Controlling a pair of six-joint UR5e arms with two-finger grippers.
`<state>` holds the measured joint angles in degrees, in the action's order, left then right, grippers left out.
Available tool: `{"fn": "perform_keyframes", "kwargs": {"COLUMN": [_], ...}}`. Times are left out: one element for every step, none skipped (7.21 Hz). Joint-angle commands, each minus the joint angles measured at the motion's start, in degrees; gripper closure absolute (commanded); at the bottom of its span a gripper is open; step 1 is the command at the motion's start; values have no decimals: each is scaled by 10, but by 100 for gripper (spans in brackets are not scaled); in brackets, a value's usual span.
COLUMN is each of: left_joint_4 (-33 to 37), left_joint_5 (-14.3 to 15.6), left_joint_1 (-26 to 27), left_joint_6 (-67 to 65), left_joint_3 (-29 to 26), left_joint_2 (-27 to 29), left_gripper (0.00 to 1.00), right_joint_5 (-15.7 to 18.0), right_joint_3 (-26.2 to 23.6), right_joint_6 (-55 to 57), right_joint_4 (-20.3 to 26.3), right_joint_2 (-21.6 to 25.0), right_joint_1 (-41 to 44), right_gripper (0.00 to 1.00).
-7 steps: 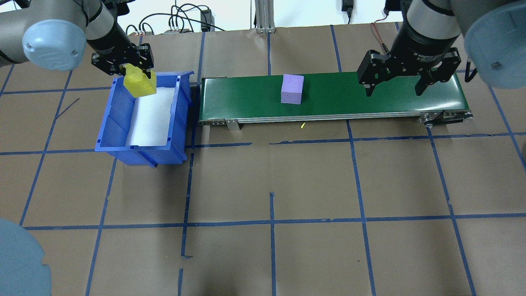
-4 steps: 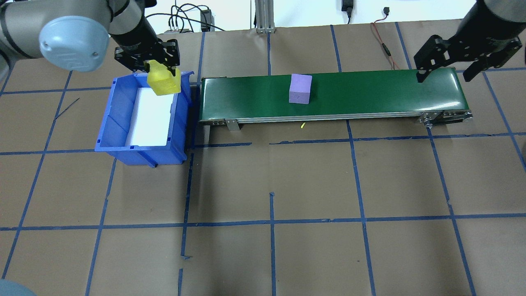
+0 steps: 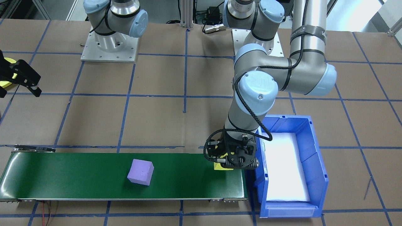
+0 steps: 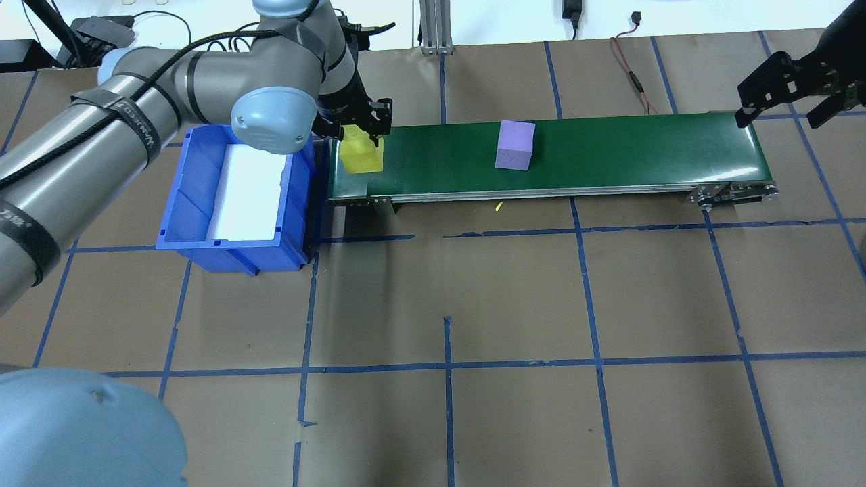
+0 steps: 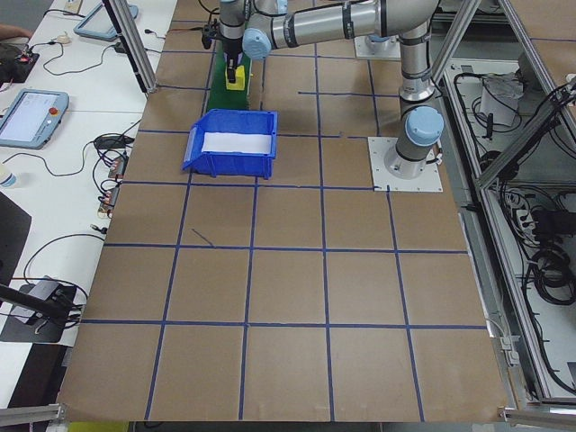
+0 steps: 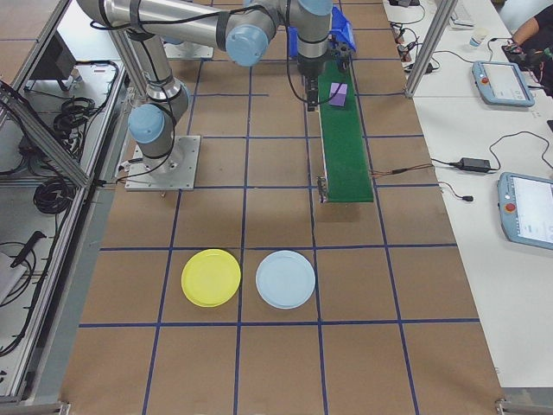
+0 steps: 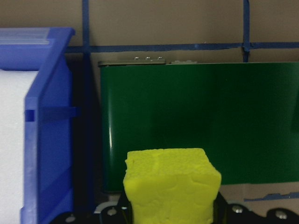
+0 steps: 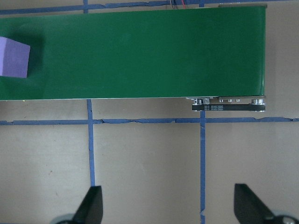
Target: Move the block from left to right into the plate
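Left end effector (image 4: 360,135) is clamped on the yellow block (image 4: 360,157), holding it low over the near-bin end of the green conveyor belt (image 4: 609,152) — just past the wall of the blue bin (image 4: 196,203). From the left wrist view the block fills the space between the jaws and the belt stretches away beyond it; whether the block already touches the belt I cannot tell.

A purple block (image 4: 514,144) sits on the belt, roughly a third of the way along from the bin end, well apart from both end effectors. The belt's long axis runs from the robot's left to its right, so anything on it lies along that line toward the right end effector (image 4: 798,95). That one hangs with its jaws wide apart and empty, just beyond the belt's far end; its wrist view looks down on that end with the purple block at the frame's edge.

The plate (image 6: 211,277) lies on the bench well past the belt's right-hand end, beside a pale blue plate (image 6: 286,279) — far nearer the right arm than the left. My judgement is that the left arm's job is only to set the yellow block down on the belt, and the pick into the plate falls to the right arm.
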<state>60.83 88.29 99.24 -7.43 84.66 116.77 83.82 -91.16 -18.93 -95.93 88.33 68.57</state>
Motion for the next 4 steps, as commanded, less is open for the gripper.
{"fn": "perform_keyframes", "kwargs": {"left_joint_4": [-40, -41, -42, -42], "left_joint_5": [1, 2, 3, 4], "left_joint_1": [3, 3, 3, 3], "left_joint_6": [20, 20, 22, 22], "left_joint_3": [-4, 6, 10, 14], "left_joint_2": [14, 18, 19, 20], "left_gripper": [69, 68, 66, 62], "right_joint_5": [-16, -16, -18, -26], "right_joint_3": [-20, -41, -47, -46], "right_joint_6": [91, 103, 105, 100], "right_joint_4": [-57, -64, -93, -150], "right_joint_2": [-41, -64, -72, -104], "right_joint_1": [0, 0, 0, 1], "right_gripper": [0, 0, 0, 0]}}
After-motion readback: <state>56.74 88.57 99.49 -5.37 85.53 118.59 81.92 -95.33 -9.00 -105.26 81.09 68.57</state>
